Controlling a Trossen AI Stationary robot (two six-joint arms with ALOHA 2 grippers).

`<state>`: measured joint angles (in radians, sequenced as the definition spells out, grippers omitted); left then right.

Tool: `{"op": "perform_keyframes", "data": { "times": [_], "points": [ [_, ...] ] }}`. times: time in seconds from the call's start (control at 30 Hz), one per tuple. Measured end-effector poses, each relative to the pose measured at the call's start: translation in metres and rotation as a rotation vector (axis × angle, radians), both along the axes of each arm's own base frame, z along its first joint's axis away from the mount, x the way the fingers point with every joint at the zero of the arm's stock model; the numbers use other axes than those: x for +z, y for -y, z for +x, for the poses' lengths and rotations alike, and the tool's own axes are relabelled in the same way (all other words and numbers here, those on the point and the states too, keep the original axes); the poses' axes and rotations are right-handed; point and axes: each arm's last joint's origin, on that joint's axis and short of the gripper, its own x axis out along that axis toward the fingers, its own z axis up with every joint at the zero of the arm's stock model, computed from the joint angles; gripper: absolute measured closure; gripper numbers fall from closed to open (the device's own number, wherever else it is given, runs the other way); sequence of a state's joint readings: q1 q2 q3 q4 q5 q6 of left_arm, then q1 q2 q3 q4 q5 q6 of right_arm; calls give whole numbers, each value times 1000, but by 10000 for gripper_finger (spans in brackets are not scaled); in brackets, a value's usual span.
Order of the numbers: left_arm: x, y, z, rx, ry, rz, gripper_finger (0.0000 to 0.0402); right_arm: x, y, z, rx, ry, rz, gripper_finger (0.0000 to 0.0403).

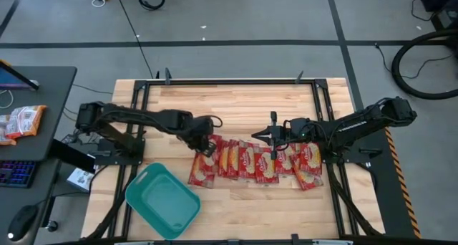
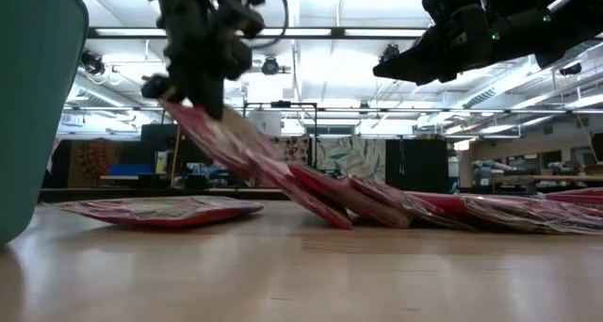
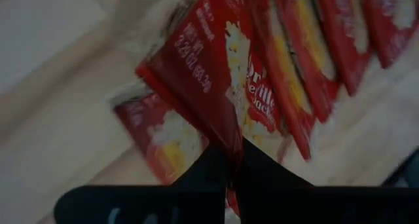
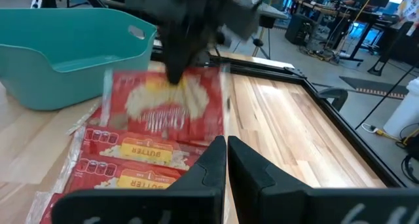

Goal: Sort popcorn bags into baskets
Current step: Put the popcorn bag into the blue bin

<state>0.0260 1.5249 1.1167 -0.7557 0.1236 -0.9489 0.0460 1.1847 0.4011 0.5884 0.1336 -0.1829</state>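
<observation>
- Two hands over the wooden desk (image 1: pixel 236 94); a row of overlapping red popcorn bags (image 1: pixel 268 162) lies between and just below them.
- Left hand (image 1: pixel 205 146): fingers (image 3: pixel 216 168) pinched together on the edge of one popcorn bag, the lifted bag (image 3: pixel 203 73), at the row's end nearest this hand.
- Lifted bag, low view (image 2: pixel 236 143): tilted, upper edge raised in the left hand (image 2: pixel 198 82), lower edge resting against the next bags on the desk.
- One further bag (image 2: pixel 160 211) lies flat on the desk, beside and beneath the left hand, apart from the tilted one.
- Right hand (image 1: pixel 274 136): fingers closed together, nothing between them; it hangs above the middle of the row, clear of the bags. Its own wrist view shows the closed fingers (image 4: pixel 216 165) over bags with yellow panels.
- Teal basket (image 1: pixel 163 200): on the desk, near the left hand on its side away from the right hand; no bag seen inside it in the high view.
</observation>
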Motion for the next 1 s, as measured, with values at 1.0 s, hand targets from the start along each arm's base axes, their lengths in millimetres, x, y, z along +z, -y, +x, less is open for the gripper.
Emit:
{"op": "perform_keyframes", "data": {
  "times": [1.0],
  "points": [
    [76,100,-62,-1428,-128,154,386,-2,1,0,2,-23,-4,383]
  ]
}}
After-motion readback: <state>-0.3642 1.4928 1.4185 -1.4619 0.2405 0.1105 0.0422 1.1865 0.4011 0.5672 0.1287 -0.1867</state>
